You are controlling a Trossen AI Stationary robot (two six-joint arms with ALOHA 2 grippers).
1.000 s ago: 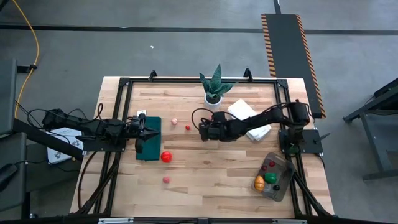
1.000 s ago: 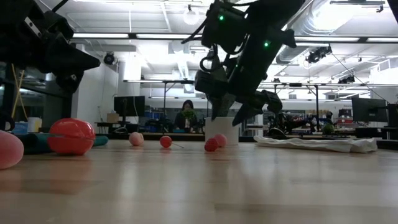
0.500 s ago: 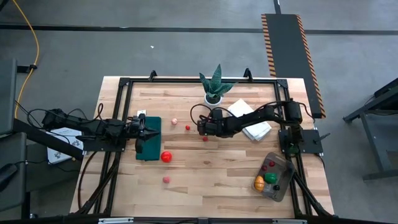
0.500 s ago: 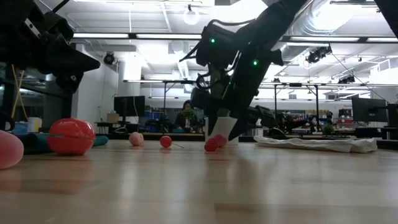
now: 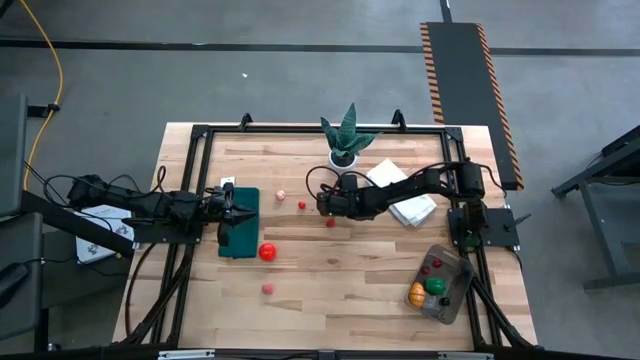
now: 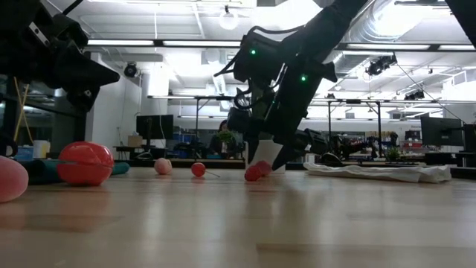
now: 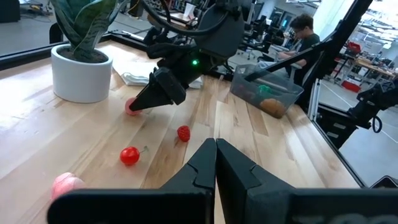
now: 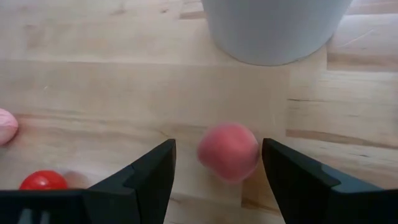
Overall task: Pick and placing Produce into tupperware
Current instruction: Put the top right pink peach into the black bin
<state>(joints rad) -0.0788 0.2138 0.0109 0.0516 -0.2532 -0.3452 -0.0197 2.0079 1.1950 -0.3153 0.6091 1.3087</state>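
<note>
Right gripper (image 8: 217, 163), fingers wide around pink fruit (image 8: 229, 151) near white pot (image 8: 273, 28); left fingers (image 7: 205, 165) together.

Tabletop surroundings, non-task items only.
Spiky green plant in white pot (image 5: 344, 143) upper centre of the high view, on wooden tabletop (image 5: 340, 290). Folded white cloth (image 5: 398, 190) just right of the pot. Dark green mat (image 5: 239, 222) at left-centre. Black-and-orange striped ramp (image 5: 470, 95) on floor, upper right. Person (image 7: 298, 38) seated beyond the tabletop, upper right of left wrist view.
</note>
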